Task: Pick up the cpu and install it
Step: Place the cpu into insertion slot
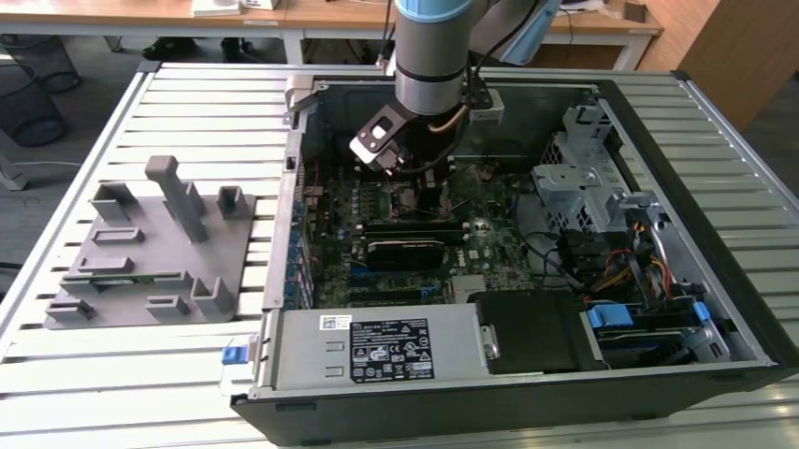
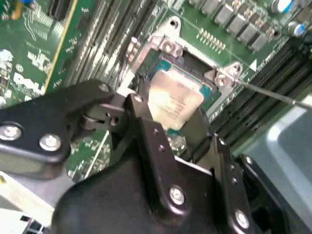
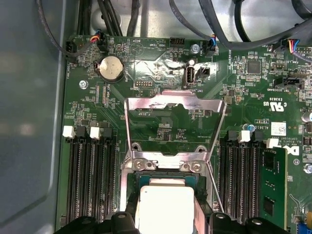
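Item: cpu (image 2: 174,100) held in end effector (image 2: 171,122) over the open socket (image 3: 165,165).
Fingers appear clamped on the cpu's opposite edges; chip lies flat directly beneath the wrist, squared to the socket, retaining frame (image 3: 175,100) raised; whether seated cannot be told.

The cpu (image 3: 165,207) has a matt silvery metal top. The socket frame (image 3: 175,101) is bright, glossy metal; the fingers (image 2: 151,141) are matt black; the tray (image 1: 150,253) is dull grey plastic.

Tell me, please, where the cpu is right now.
In the first wrist view the cpu is at the socket on the green board, with memory slots flanking it.
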Available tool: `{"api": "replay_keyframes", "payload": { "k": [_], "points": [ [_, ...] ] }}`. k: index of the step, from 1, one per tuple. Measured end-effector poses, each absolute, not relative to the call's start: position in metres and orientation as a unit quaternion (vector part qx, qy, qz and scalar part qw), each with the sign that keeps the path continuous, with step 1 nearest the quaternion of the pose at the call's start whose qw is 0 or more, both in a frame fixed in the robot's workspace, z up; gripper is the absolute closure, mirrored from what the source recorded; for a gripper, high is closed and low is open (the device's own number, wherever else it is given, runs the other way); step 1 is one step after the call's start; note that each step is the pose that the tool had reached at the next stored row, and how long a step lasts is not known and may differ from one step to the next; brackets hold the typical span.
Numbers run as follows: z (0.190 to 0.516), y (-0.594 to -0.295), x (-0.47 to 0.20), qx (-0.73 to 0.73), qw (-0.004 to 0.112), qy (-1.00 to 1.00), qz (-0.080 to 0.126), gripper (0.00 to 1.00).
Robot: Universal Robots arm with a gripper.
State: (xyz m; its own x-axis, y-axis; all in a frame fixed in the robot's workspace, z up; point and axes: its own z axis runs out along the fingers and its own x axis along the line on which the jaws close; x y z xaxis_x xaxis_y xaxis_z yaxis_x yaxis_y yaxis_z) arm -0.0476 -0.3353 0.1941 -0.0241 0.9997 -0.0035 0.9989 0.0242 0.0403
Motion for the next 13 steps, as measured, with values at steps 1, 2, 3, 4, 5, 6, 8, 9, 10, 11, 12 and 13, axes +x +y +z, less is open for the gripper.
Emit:
{"api": "replay_keyframes", "payload": {
  "k": [1, 2, 3, 4, 5, 6, 8, 9, 10, 11, 12, 13],
  "points": [
    [0.1941, -0.3354, -0.0476, 0.698, 0.015, 0.715, 0.013, 0.47],
    [0.1941, -0.3354, -0.0476, 0.698, 0.015, 0.715, 0.013, 0.47],
    [0.1941, -0.3354, -0.0476, 0.698, 0.015, 0.715, 0.013, 0.47],
    [0.1941, -0.3355, -0.0475, 0.698, 0.015, 0.715, 0.013, 0.47],
    [0.1941, -0.3355, -0.0475, 0.698, 0.015, 0.715, 0.013, 0.47],
    [0.1941, -0.3356, -0.0473, 0.698, 0.015, 0.715, 0.013, 0.47],
    [0.1941, -0.3357, -0.0467, 0.698, 0.015, 0.715, 0.013, 0.47],
    [0.1941, -0.3357, -0.0466, 0.698, 0.015, 0.715, 0.013, 0.47],
    [0.1942, -0.3357, -0.0466, 0.698, 0.015, 0.715, 0.013, 0.47],
    [0.1941, -0.3357, -0.0466, 0.699, 0.015, 0.715, 0.013, 0.47],
    [0.1941, -0.3357, -0.0466, 0.698, 0.015, 0.715, 0.013, 0.47],
    [0.1941, -0.3357, -0.0465, 0.698, 0.015, 0.715, 0.013, 0.47]
  ]
}}
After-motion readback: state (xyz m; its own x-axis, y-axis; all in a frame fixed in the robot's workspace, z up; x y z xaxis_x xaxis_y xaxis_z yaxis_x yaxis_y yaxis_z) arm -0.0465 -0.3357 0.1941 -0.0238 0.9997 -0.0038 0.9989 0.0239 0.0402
